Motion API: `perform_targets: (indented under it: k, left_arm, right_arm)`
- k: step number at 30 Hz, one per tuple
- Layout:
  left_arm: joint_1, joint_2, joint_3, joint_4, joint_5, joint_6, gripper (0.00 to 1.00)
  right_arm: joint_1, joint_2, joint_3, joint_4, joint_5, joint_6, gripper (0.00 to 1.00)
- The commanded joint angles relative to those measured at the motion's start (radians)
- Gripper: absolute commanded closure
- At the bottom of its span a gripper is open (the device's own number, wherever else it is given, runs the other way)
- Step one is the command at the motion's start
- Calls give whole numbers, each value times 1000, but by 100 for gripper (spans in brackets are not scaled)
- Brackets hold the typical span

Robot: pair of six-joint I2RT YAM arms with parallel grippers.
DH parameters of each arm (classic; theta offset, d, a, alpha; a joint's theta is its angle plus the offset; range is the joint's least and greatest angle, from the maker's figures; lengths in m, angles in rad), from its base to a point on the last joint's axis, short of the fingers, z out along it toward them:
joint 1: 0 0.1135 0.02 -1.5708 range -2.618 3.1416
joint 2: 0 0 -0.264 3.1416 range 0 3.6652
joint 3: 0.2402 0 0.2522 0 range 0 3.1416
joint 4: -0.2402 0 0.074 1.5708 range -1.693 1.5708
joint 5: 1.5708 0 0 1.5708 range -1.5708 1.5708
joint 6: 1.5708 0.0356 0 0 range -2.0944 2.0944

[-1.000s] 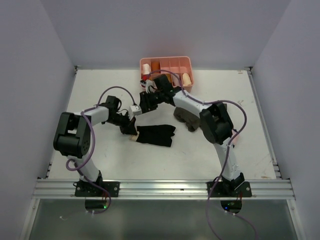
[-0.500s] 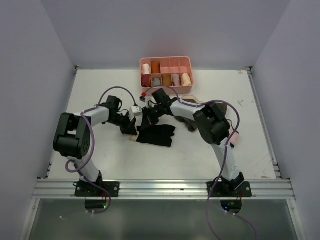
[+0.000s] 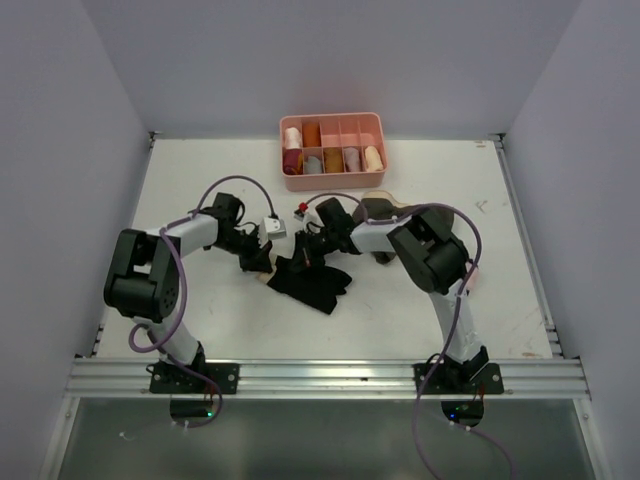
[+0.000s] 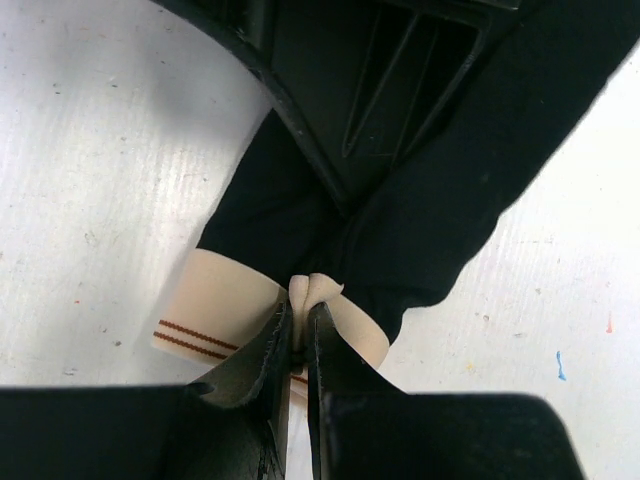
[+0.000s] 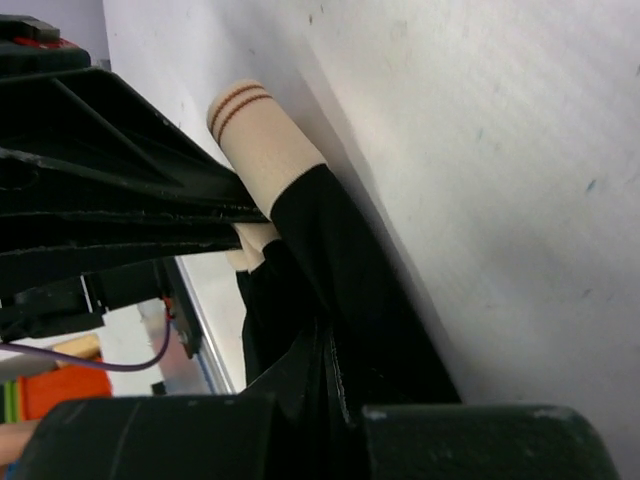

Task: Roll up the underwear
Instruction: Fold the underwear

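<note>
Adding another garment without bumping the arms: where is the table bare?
Bare table: the near strip before the underwear, the far-left corner beside the pink bin, the right side. Crowded: mid-table, where the left gripper and right gripper pinch the underwear.

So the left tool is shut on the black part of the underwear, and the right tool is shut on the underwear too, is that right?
Not quite. The left tool is shut on the beige waistband of the underwear, not on its black part, as the left wrist view shows. The right tool is indeed shut on the underwear too.
</note>
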Motion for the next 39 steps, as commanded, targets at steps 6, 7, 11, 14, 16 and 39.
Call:
perform_targets:
  k: [6,7,11,14,16,39]
  left_arm:
    - [7,28,-62,-60,-226,136,100]
    - [7,30,-61,-57,-227,139,100]
    - [7,33,-50,-44,-233,159,100]
    - [7,34,-50,-44,-235,183,100]
    - [6,31,-58,-47,-235,200,100]
    - [3,36,-65,-43,-240,180,100]
  right_arm:
    - [11,-161,47,-185,115,128,100]
    - [11,-168,59,-258,129,129,100]
    - [3,-188,124,-343,169,65,100]
    - [-19,-184,173,-348,172,5,100]
    - [-24,-153,216,-339,163,-32,100]
    - [5,85,274,-118,109,14,100]
